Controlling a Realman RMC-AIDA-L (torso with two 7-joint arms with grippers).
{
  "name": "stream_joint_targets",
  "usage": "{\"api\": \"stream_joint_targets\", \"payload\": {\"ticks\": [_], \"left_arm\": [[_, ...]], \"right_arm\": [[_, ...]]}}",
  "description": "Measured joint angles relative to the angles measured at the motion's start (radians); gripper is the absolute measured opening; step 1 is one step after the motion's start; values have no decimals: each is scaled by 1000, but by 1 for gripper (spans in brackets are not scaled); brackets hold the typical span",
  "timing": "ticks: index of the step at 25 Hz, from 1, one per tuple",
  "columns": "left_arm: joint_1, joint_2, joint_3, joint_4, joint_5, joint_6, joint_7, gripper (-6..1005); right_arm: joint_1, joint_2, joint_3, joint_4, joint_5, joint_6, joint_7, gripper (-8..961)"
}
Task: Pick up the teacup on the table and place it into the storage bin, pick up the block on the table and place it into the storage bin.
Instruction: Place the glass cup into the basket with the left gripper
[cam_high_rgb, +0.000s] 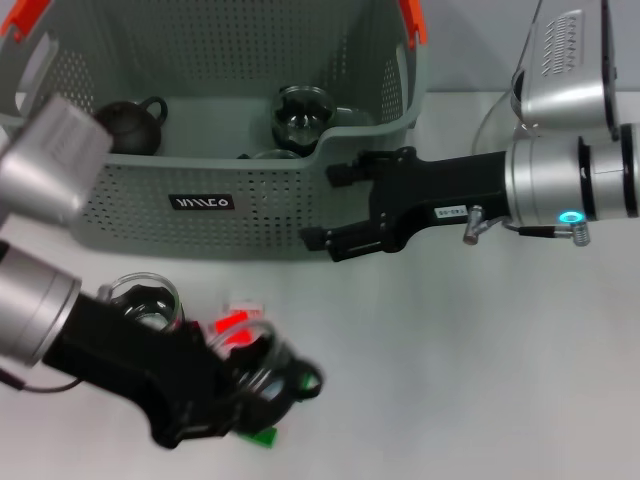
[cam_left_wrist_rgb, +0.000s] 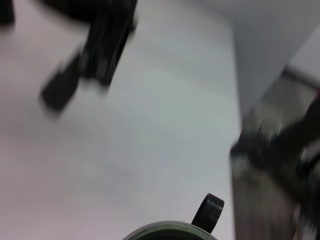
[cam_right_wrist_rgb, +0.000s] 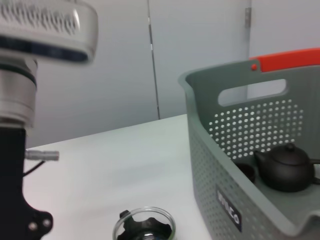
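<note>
Your left claw (cam_high_rgb: 262, 385) low over counter (cam_high_rgb: 450, 380), fingers wrapped around clear glass teacup (cam_high_rgb: 262, 358), gripping it beside red block (cam_high_rgb: 232, 324). Your right claw (cam_high_rgb: 325, 205) spread open, empty, at storage bin (cam_high_rgb: 150, 215) front wall.

- Grey-green storage bin (cam_high_rgb: 140, 215) with holes and orange clips, standing upright at the back of the table.
- Clear glass teacup (cam_high_rgb: 262, 352), blurry, near the front.
- Green block (cam_high_rgb: 262, 435) just beside it.
</note>
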Motion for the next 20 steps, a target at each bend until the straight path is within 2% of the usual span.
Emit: {"api": "stream_joint_targets", "payload": {"ticks": [3, 4, 5, 8, 11, 12, 15, 17, 20], "left_arm": [[-19, 6, -24, -8, -106, 8, -46, 49], [-50, 9, -68, -3, -153, 5, -68, 49], [-50, 9, -68, -3, -153, 5, -68, 49], [-118, 19, -175, 12, -176, -10, -88, 49], [-189, 61, -268, 14, -173, -85, -145, 50], [-209, 84, -280, 3, -172, -135, -176, 50], [-247, 148, -278, -68, -172, -281, -245, 50], [-275, 183, -276, -142, -172, -352, -260, 49], [-308, 210, -263, -248, -167, -469, -256, 49]], "right_arm": [[-7, -11, 10, 4, 0, -3, 3, 946], [-11, -14, 17, 8, -1, -4, 3, 946], [-15, -17, 26, 13, -2, -6, 3, 946], [-27, -27, 57, 24, -11, -24, 3, 946], [-41, -29, 102, 25, -29, -63, 4, 946], [-45, -30, 116, 25, -34, -76, 5, 946], [-53, -30, 148, 24, -48, -99, 3, 946], [-57, -30, 163, 26, -52, -105, -2, 946], [-62, -30, 167, 27, -58, -106, -5, 946]]}}
